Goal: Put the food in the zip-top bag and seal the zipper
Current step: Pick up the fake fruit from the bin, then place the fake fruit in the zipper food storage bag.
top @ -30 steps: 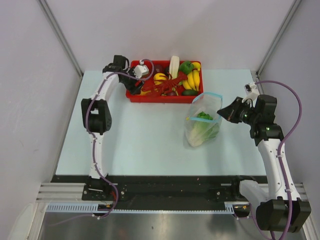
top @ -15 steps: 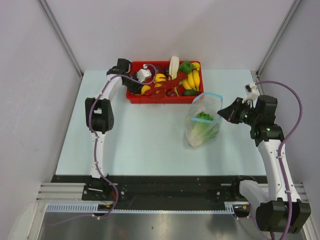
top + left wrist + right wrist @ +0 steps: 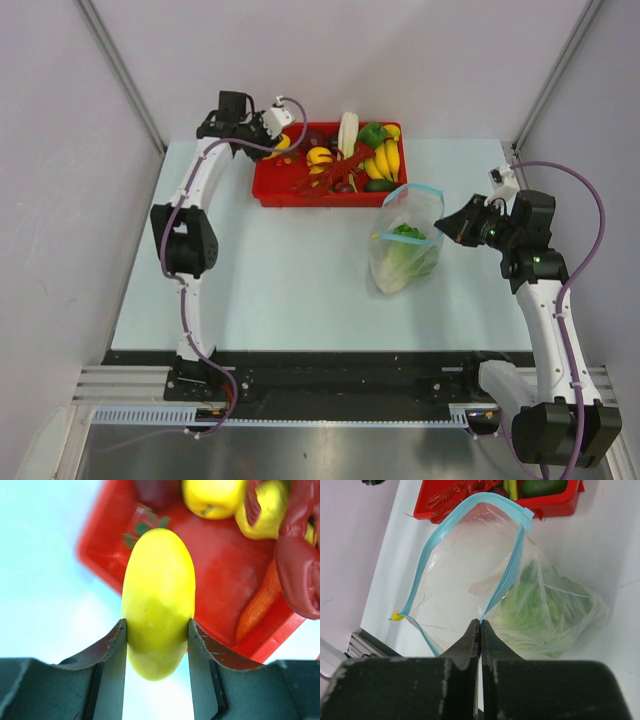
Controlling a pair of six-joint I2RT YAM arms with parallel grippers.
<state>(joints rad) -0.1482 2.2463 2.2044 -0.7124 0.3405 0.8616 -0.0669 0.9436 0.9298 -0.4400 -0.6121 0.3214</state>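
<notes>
My left gripper (image 3: 156, 625) is shut on a yellow oval fruit (image 3: 159, 590) and holds it in the air over the left end of the red tray (image 3: 220, 575). The top view shows that gripper (image 3: 280, 135) and the fruit (image 3: 285, 143) at the tray's (image 3: 262, 190) back left corner. More food lies in the tray: bananas (image 3: 385, 158), a green pepper (image 3: 373, 133), a red lobster (image 3: 330, 178). The zip-top bag (image 3: 405, 240) stands open with a green-and-white cabbage (image 3: 545, 605) inside. My right gripper (image 3: 480, 624) is shut on the bag's blue zipper (image 3: 502, 585), holding the mouth up.
A yellow tab (image 3: 396, 615) sits at the zipper's far end. A carrot (image 3: 260, 600) and other yellow fruit (image 3: 212, 495) lie below my left gripper. Grey walls close in the pale blue table (image 3: 280, 280) on three sides.
My left gripper closed on the yellow fruit in the tray and lifted it up and back to the left. The right arm and the bag have not moved.
</notes>
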